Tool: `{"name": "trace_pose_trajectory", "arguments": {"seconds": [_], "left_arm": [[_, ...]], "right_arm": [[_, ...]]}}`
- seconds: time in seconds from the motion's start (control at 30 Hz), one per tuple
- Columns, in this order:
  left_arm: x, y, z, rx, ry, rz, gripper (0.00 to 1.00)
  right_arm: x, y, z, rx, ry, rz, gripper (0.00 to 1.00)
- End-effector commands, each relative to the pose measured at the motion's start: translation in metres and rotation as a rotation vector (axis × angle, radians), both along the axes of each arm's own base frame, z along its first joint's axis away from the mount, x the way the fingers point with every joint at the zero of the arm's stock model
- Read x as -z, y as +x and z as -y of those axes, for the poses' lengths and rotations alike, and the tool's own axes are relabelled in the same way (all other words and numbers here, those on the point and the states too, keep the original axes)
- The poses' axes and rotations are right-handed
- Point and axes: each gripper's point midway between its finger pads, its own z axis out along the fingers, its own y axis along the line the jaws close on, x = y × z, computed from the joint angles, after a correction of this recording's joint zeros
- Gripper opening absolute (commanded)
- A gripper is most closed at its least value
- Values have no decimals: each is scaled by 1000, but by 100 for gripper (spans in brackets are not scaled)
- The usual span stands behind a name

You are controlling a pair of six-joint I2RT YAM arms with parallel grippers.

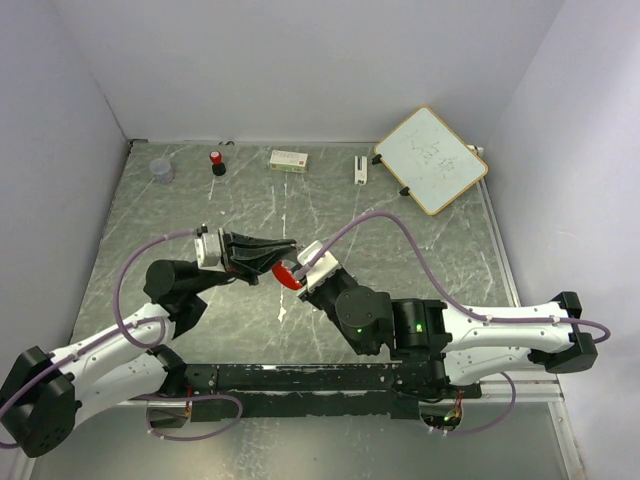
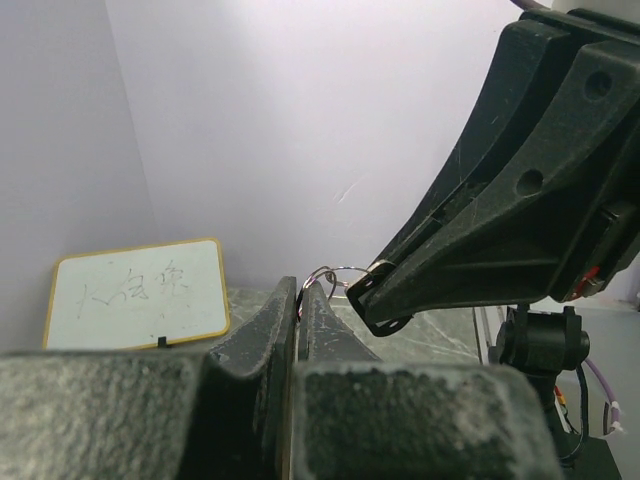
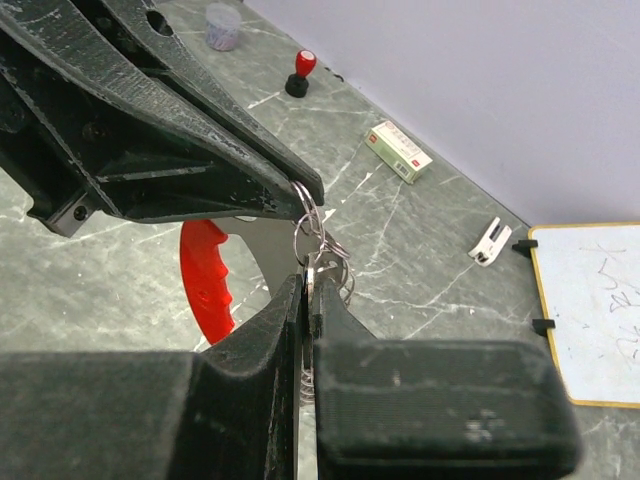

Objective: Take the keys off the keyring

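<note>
The two grippers meet above the middle of the table. My left gripper (image 1: 288,248) is shut on the thin wire keyring (image 2: 345,272), pinching it at its fingertips (image 2: 299,288). My right gripper (image 1: 298,268) is shut on the keys (image 3: 311,288), which show edge-on between its fingers (image 3: 307,275), with jagged edges lower down in the gap. The keyring (image 3: 308,225) spans the short gap between the left fingertip above and the right fingers below. A red curved piece (image 3: 205,280) hangs beside the bunch.
Along the back wall stand a clear cup (image 1: 161,171), a red-capped black bottle (image 1: 217,163), a white and green box (image 1: 289,159), a small white clip (image 1: 360,169) and a framed whiteboard (image 1: 432,160). Walls close in the left, back and right sides.
</note>
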Motion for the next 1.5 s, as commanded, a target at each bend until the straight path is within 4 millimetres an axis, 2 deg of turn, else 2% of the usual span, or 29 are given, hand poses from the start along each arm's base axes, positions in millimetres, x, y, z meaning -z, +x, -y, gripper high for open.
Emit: {"name": "trace_pose_trajectory", "arguments": {"seconds": [0.0,0.13,0.6,1.0,1.47], "left_arm": [[-8,1,-7,-47,-23,35,7],[-8,1,-10,-55,-35,36,7],[-24,0,-23,-94,-129,32,7],[-38,-21,-32,5,-246,12,7],[-54,-25,-44,-23,-292,31,7]], "right_arm": [[-8,2,15,37,14,0,0],[-9,1,16,35,22,-1,0],[8,-3,3,-2,24,-19,0],[22,1,-2,3,22,12,0],[35,10,-5,13,-15,-10,0]]}}
